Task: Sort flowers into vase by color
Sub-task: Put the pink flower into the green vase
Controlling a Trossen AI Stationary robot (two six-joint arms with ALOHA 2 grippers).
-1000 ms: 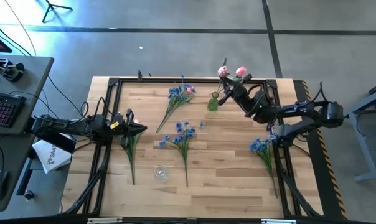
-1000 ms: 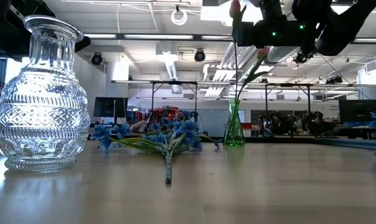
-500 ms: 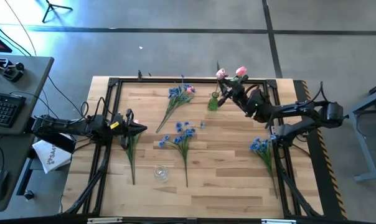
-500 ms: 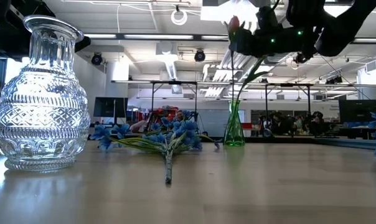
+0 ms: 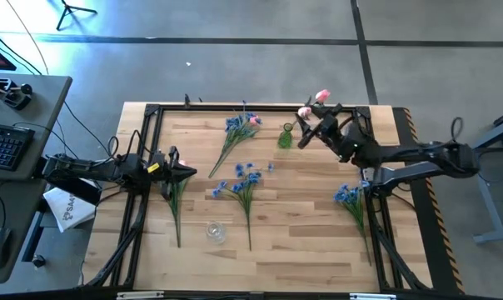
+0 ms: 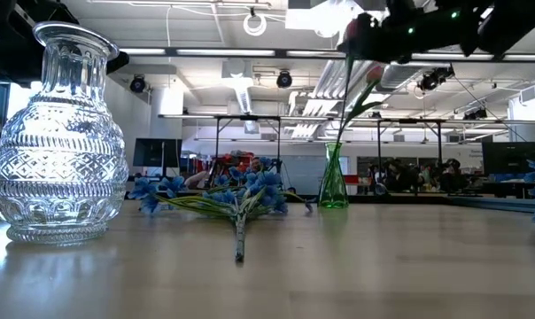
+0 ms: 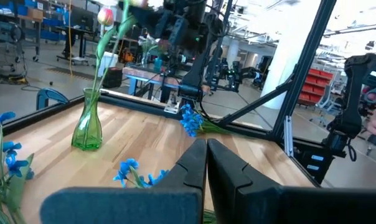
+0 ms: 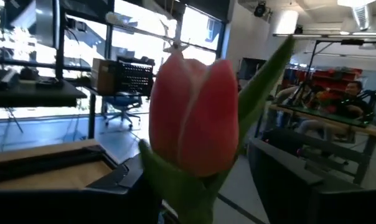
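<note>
While the right end effector (image 5: 311, 133) releases a pink tulip (image 5: 321, 97) in the green vase (image 5: 285, 138), the left end effector (image 5: 185, 172), closed, rests well apart.

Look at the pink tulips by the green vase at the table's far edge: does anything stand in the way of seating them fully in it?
Nothing visible does. The pink tulips lean out of the green vase with their stems already in its neck, and the right gripper is up by them. The blue flowers lie apart.
</note>
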